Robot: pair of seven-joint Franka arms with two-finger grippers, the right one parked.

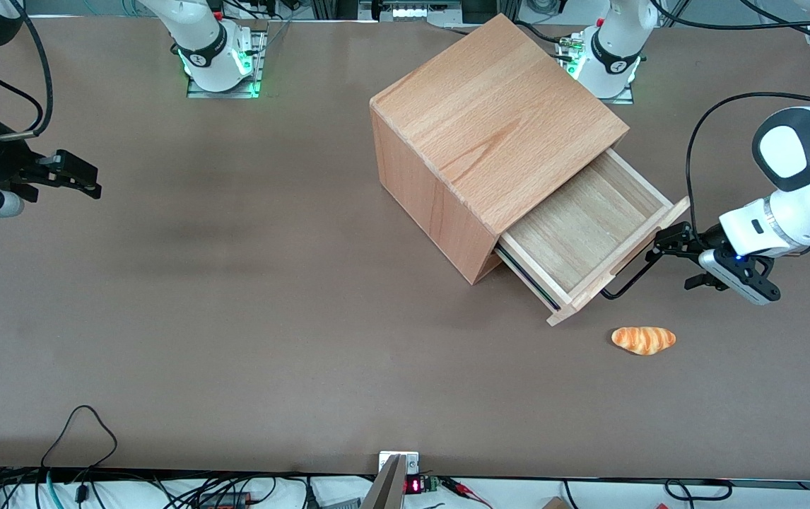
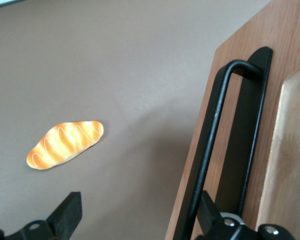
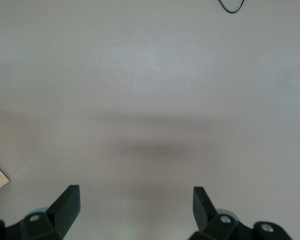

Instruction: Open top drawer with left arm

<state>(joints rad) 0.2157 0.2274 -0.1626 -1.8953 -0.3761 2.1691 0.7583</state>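
Beech-wood top drawer (image 1: pixel 592 233) is seen pulled out of the cabinet (image 1: pixel 490 134); the left arm's (image 1: pixel 794 205) pincer (image 1: pixel 673 244), spread apart, is positioned at its black wire handle (image 2: pixel 210 145), near a bread roll (image 1: pixel 643 339).

Top drawer (image 1: pixel 592 226) pale grained wood; its handle (image 2: pixel 210 145) glossy black metal; gripper (image 1: pixel 673 244) at the handle, matt black; table (image 1: pixel 235 318) matt brown.

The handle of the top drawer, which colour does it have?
Black. The handle shows best in the left wrist view, with the open gripper at it.
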